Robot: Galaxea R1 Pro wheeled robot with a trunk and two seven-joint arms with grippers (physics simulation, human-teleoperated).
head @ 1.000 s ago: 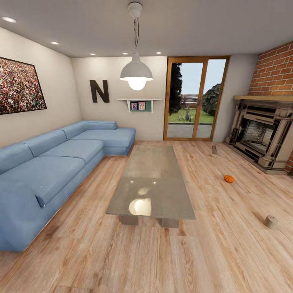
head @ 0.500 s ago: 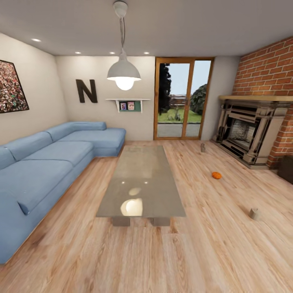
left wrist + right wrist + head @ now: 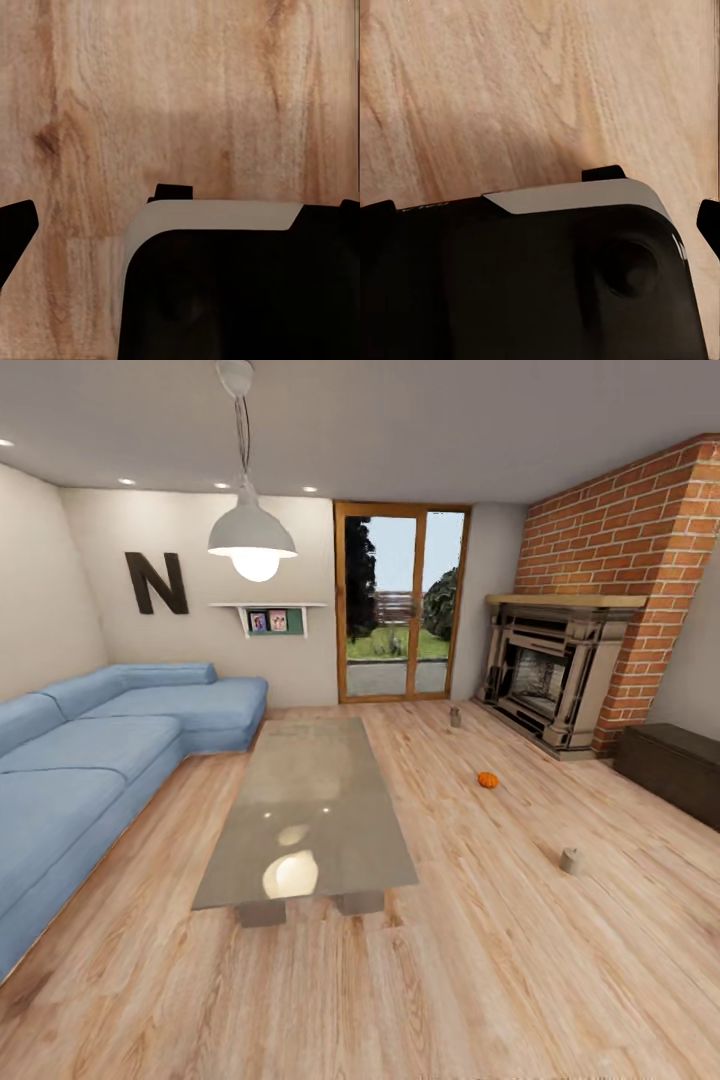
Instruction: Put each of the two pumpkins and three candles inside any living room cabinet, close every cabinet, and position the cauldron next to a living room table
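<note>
Head view: pumpkin (image 3: 487, 780) on floor between table (image 3: 305, 812) and cabinet (image 3: 672, 766); either gripper's state cannot be told

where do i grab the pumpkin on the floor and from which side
Grip the pumpkin across its round sides, coming straight down from above. It sits low and squat on the bare floor with nothing touching it, so any side is free; its squat shape likely leaves little height for a sideways grasp.

Pumpkin (image 3: 487, 780), small, orange, ribbed, sits on the floor right of centre. Grey glossy table (image 3: 300, 780) stretches long through the middle. Dark-brown cabinet (image 3: 672, 765) at the right edge, fronts shut from here.
</note>
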